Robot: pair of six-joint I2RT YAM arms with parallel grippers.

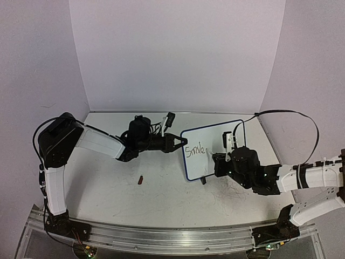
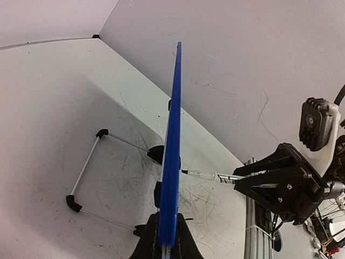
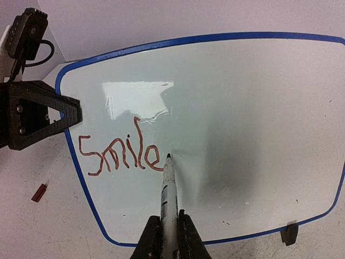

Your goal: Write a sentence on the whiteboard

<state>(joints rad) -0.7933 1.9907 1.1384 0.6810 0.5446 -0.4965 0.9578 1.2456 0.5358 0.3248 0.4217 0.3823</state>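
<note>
As seen from the top external view, the whiteboard (image 1: 215, 137) stands on the table (image 1: 161, 197) toward 3 o'clock of its centre, face turned to the right arm. The left gripper (image 1: 180, 144) is pinched on the board's 9 o'clock edge. The right gripper (image 1: 216, 161) sits in front of the board's face; its jaws are too small here to judge. The sentence (image 1: 195, 150) reads only "Smile", at the 9 o'clock side of the face. A small red piece (image 1: 140, 180) lies on the table at 7 o'clock of the board, well apart.

Left wrist view: the board appears edge-on as a blue strip, and the fingers (image 2: 186, 245) press on it from both sides at 6 o'clock of the picture. The wire stand (image 2: 86, 172) rests on the table at 9 o'clock, behind the board. A marker (image 2: 207, 175) comes in from 3 o'clock, tip at the face.

Right wrist view: the right jaws are closed on the marker barrel at 6 o'clock, and the tip touches the face just beside the final "e". The lettering is reddish brown. One black foot (image 3: 289, 233) shows at 5 o'clock, under the blue frame
</note>
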